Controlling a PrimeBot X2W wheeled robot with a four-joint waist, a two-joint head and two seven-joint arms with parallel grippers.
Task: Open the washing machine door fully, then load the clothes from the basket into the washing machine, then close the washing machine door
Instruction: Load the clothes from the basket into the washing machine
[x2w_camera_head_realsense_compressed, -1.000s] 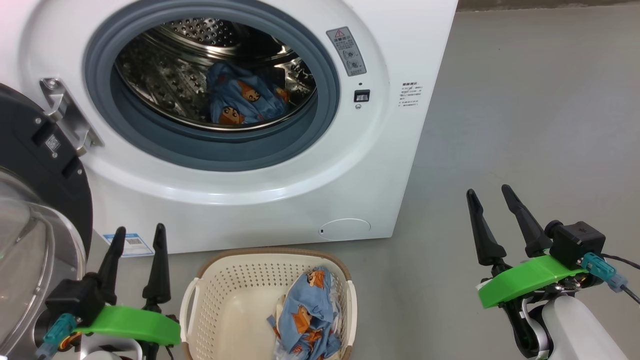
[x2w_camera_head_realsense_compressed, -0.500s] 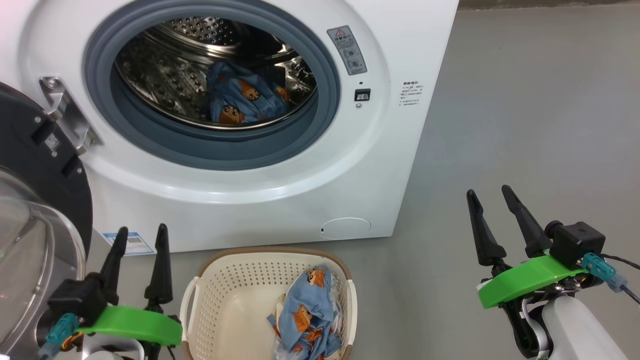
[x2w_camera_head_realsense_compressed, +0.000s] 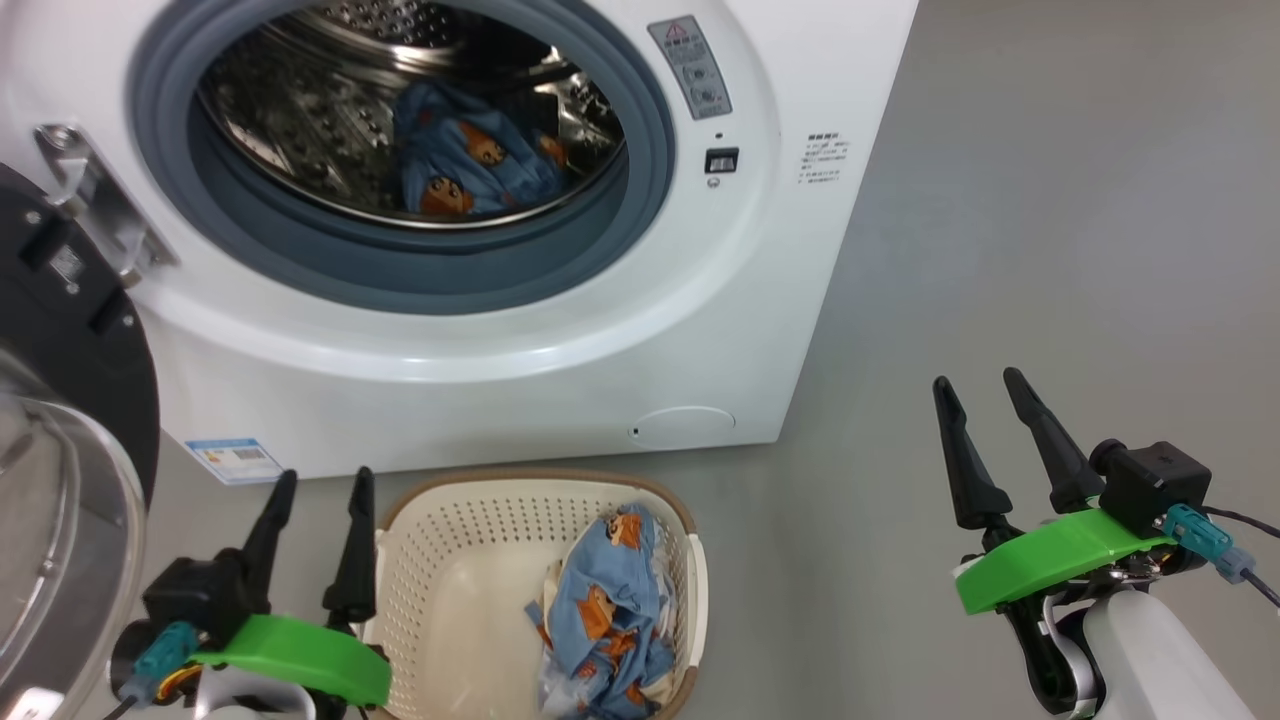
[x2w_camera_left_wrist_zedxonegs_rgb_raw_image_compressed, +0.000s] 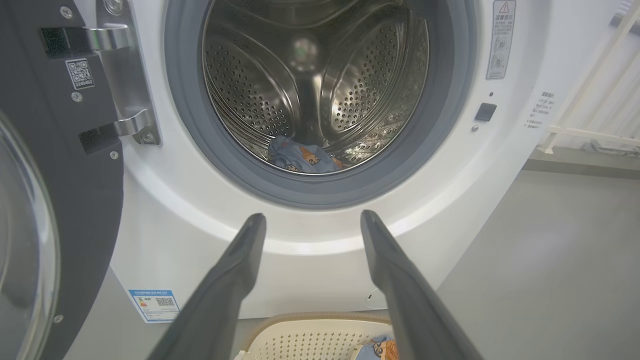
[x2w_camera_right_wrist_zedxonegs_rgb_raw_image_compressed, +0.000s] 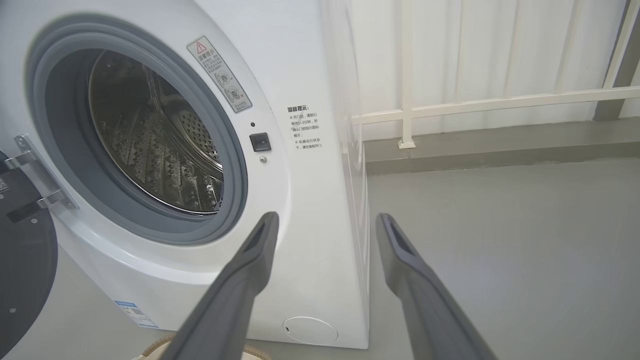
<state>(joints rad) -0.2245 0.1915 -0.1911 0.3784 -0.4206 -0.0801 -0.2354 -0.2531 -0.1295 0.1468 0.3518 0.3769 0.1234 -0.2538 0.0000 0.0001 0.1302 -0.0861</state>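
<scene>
Door (x2w_camera_head_realsense_compressed: 80, 350) open. I judge loading half done: one garment (x2w_camera_head_realsense_compressed: 600, 610) lies in basket (x2w_camera_head_realsense_compressed: 450, 540). Both jaws gape empty; left should descend, pinch it.

The washing machine (x2w_camera_head_realsense_compressed: 560, 340) stands open before me, its door (x2w_camera_head_realsense_compressed: 80, 330) swung out at my left, and one blue printed garment (x2w_camera_head_realsense_compressed: 465, 165) lies in the drum. A second garment (x2w_camera_head_realsense_compressed: 600, 620) lies in the basket (x2w_camera_head_realsense_compressed: 470, 520) on the floor, just beside my left claw (x2w_camera_head_realsense_compressed: 326, 473), whose fingers are spread. My right claw (x2w_camera_head_realsense_compressed: 976, 378) hangs open over the floor, well apart.
</scene>
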